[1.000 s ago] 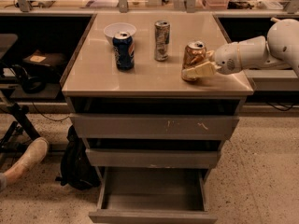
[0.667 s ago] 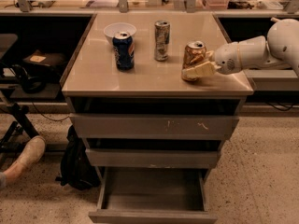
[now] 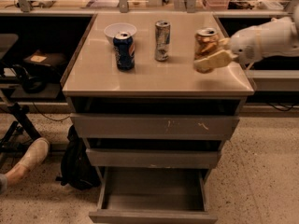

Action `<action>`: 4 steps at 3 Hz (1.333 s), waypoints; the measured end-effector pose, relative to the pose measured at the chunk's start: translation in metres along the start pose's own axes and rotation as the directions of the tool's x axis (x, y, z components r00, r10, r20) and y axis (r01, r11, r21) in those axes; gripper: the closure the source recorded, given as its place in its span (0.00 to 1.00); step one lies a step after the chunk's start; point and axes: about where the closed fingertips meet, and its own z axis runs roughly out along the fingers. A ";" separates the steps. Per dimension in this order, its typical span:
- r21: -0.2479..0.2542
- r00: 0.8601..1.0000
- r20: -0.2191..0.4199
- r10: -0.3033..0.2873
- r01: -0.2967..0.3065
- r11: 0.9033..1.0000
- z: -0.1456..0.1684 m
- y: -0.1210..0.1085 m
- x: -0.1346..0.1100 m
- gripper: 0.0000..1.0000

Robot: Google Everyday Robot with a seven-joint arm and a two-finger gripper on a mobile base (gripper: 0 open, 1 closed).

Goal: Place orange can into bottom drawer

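Note:
The orange can [image 3: 205, 40] is at the right side of the cabinet top [image 3: 154, 76], tilted a little and held slightly above the surface. My gripper [image 3: 211, 56] reaches in from the right on a white arm [image 3: 266, 38] and is shut on the orange can, with one pale finger [image 3: 210, 62] across its lower part. The bottom drawer [image 3: 152, 217] is pulled open below; its inside shows nothing in it. The two shallower drawers above it are only slightly out.
A dark blue can [image 3: 124, 50], a white bowl [image 3: 112, 29] and a slim silver can [image 3: 162, 40] stand on the cabinet top. A black backpack [image 3: 77, 164] leans at the cabinet's left. A person's shoe [image 3: 30, 155] lies on the floor at left.
The gripper has lifted the orange can slightly and moved it to the right. The other cans, the bowl and the drawers have not moved.

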 end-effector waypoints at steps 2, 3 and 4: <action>0.176 0.996 0.073 -0.043 0.030 0.984 -0.084 0.108 -0.029 1.00; 0.183 0.998 0.044 0.036 -0.043 0.982 -0.094 0.123 0.017 1.00; 0.183 0.998 0.044 0.036 -0.043 0.982 -0.094 0.123 0.017 1.00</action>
